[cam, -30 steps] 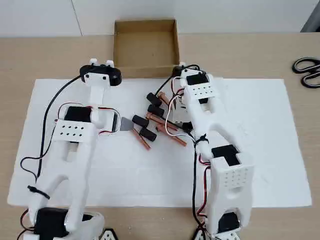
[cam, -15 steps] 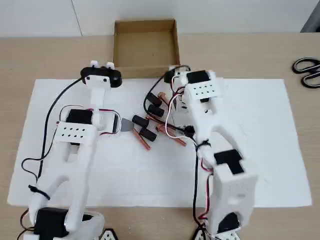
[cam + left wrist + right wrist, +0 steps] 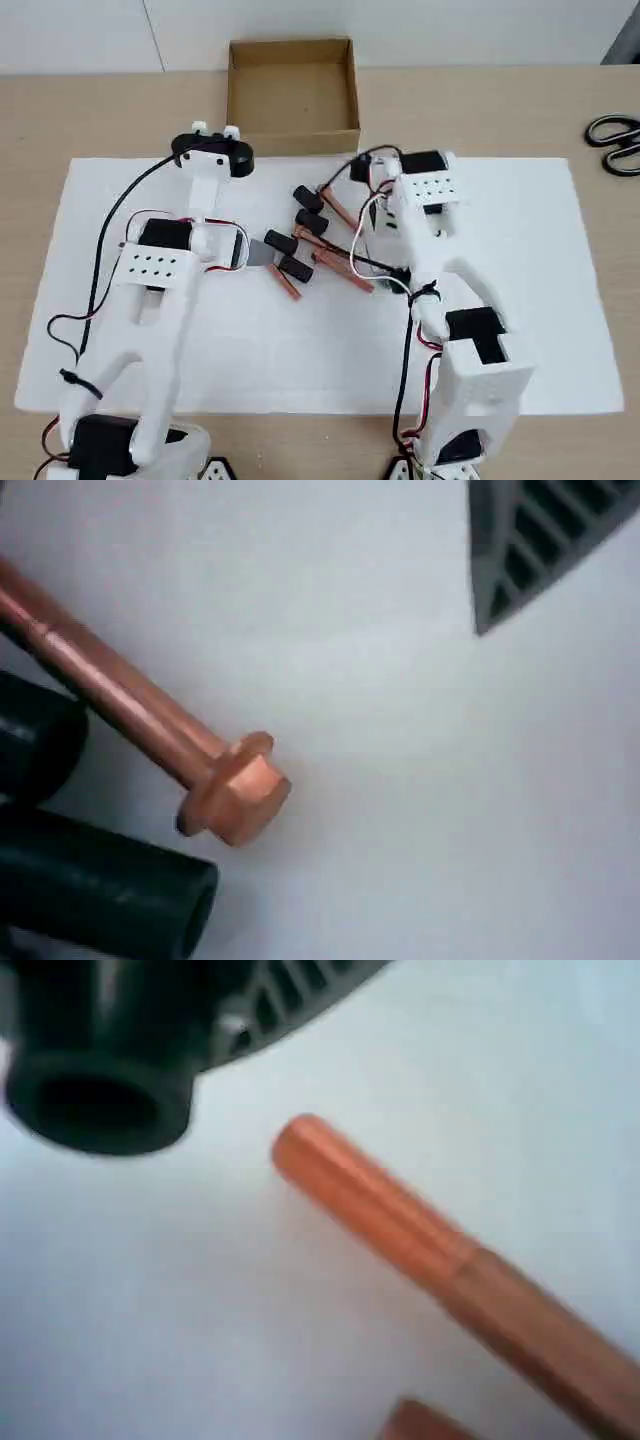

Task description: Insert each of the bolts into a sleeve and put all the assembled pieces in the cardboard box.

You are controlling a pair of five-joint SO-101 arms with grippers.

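Near the far edge of the bench [image 3: 500, 110], about midway along it: an open, shallow brown cardboard box [image 3: 292, 143], upright, its plain brown floor on show inside.

Spread from the middle of the bench to its near edge: a white paper sheet [image 3: 520, 260]. In the middle of that sheet, between the two arms and on the near side of the box: a loose pile of copper-coloured metal bolts [image 3: 338, 268] and short black cylindrical sleeves [image 3: 280, 241], lying flat, crossed and touching, all outside the box.

Left gripper [image 3: 258, 250]: down at the sheet on the left side of the pile, just beside one of the sleeves. Cannot tell whether open or closed, nor whether anything is in it. Seen from the left wrist: a copper bolt with a flanged hexagonal head [image 3: 130, 705] flat on the sheet, shank bare, with a black sleeve lying alongside [image 3: 100, 895] just beside the head.

Right gripper [image 3: 150, 1030]: clamped on a black plastic sleeve [image 3: 100, 1075], raised off the sheet, open bore toward the wrist camera, a ribbed grey finger [image 3: 300, 995] against its side. Under it, flat on the sheet: the plain end of a second copper bolt shank [image 3: 400, 1225], apart from the held sleeve and not inserted.
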